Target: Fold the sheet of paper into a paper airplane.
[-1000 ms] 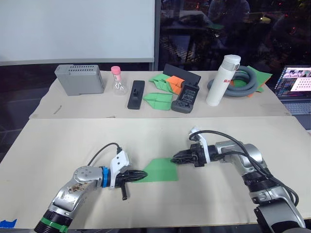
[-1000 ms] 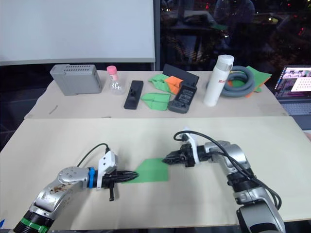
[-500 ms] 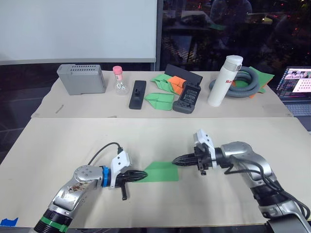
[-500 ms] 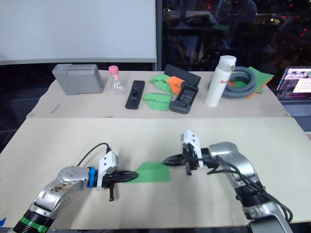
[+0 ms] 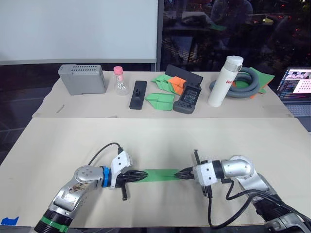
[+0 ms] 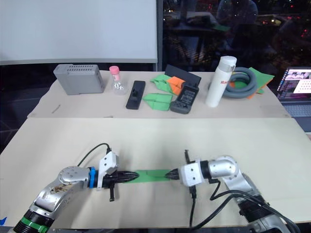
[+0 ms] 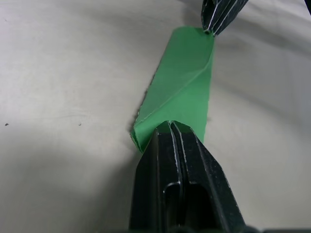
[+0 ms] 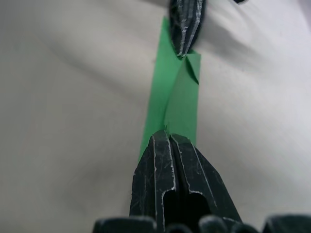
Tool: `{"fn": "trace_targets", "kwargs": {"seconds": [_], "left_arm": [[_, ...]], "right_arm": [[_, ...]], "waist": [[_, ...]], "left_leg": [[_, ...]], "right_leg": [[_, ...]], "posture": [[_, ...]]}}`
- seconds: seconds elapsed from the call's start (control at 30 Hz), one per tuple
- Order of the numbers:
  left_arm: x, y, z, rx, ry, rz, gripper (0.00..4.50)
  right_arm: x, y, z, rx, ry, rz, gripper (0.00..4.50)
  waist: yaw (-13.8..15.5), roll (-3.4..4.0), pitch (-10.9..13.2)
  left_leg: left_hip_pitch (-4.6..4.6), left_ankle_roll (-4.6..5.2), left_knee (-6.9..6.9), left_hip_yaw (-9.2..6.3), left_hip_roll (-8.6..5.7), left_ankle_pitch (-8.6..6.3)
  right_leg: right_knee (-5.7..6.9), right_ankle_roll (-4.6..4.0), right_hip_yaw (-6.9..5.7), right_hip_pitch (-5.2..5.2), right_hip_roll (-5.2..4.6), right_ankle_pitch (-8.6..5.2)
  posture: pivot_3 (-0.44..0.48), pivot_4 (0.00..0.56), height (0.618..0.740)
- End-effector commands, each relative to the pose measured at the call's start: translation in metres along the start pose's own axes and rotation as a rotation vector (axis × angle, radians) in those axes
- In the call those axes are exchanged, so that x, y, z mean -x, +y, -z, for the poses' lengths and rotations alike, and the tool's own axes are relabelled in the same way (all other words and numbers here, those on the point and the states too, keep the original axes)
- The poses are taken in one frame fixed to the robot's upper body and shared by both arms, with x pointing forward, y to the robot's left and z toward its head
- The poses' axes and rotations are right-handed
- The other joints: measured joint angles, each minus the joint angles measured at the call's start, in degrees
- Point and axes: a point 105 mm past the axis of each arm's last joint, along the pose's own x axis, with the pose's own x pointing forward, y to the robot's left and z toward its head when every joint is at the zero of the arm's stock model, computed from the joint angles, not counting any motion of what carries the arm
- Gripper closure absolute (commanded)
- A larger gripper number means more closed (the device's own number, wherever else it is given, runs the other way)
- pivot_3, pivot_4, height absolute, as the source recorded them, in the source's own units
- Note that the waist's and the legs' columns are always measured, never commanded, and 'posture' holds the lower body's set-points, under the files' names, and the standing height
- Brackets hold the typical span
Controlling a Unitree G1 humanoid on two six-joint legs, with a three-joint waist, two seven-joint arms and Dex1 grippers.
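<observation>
The sheet of paper (image 5: pixel 160 174) is bright green and lies folded into a narrow flat strip on the near table, stretched between both grippers. My left gripper (image 5: pixel 143 174) is shut on its left end; in the left wrist view the black fingers (image 7: pixel 165 145) pinch the paper (image 7: pixel 182 82) where a diagonal crease starts. My right gripper (image 5: pixel 179 174) is shut on the strip's right end, with its fingers (image 8: pixel 160 155) closed over the paper (image 8: pixel 175 102). The two grippers point at each other, about one strip-length apart.
On the far table stand a grey box (image 5: pixel 82 78), a pink-capped flask (image 5: pixel 119 80), a black bar (image 5: pixel 137 94), small green darts (image 5: pixel 160 100), an orange dart (image 5: pixel 176 83), a black device (image 5: pixel 188 98), a white bottle (image 5: pixel 224 80) and a grey hose (image 5: pixel 245 80). A laptop (image 5: pixel 296 85) sits far right.
My right gripper has swung toward the near edge with the paper's corner, turning the broad wedge into a narrow strip. The left gripper has held still.
</observation>
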Motion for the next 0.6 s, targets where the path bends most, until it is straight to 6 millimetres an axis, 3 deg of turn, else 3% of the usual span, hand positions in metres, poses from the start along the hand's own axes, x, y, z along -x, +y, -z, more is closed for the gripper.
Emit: {"fn": "trace_targets", "kwargs": {"seconds": [0.03, 0.27, 0.33, 0.5, 0.6], "left_arm": [[0.000, -0.005, 0.019, 0.040, 0.076, 0.008, 4.50], [0.002, -0.003, 0.015, 0.049, 0.055, 0.004, 4.50], [0.004, 0.001, 0.007, 0.058, 0.012, -0.008, 4.50], [0.014, 0.036, -0.022, 0.006, -0.161, -0.136, 4.50], [0.011, 0.037, -0.039, 0.041, -0.227, -0.105, 4.50]], "right_arm": [[0.004, 0.008, 0.006, 0.051, 0.024, 0.007, 4.47], [0.001, 0.020, 0.017, 0.014, 0.050, -0.004, 4.47], [-0.001, 0.019, 0.018, 0.001, 0.050, 0.001, 4.47], [-0.003, 0.017, 0.020, 0.006, 0.065, 0.009, 4.47], [-0.004, 0.018, 0.021, 0.004, 0.066, 0.005, 4.47]], "waist": [[0.07, 0.00, 0.00], [0.24, 0.00, 0.00], [0.20, 0.00, 0.00], [0.22, -0.03, 0.01], [0.17, -0.04, 0.02]], "left_leg": [[0.00, 0.00, 0.00, 0.00, 0.00, 0.00], [0.13, 0.10, 0.00, 0.00, 0.03, -0.06], [0.30, 0.39, 0.00, 0.00, 0.07, -0.23], [0.59, 0.42, -0.01, -0.07, 0.17, -0.25], [0.59, 0.37, 0.00, -0.09, 0.17, -0.22]], "right_leg": [[0.00, 0.00, 0.02, 0.00, 0.01, 0.00], [-0.04, -0.01, 0.06, 0.18, 0.03, -0.01], [-0.08, -0.02, 0.06, 0.38, 0.06, -0.01], [-0.28, -0.05, 0.01, 0.75, 0.12, -0.03], [-0.28, -0.06, 0.02, 0.77, 0.15, -0.02]], "posture": [[0.000, 0.150, 0.740], [0.000, 0.150, 0.740], [0.000, 0.150, 0.740], [0.000, 0.150, 0.740], [0.000, 0.150, 0.740]]}}
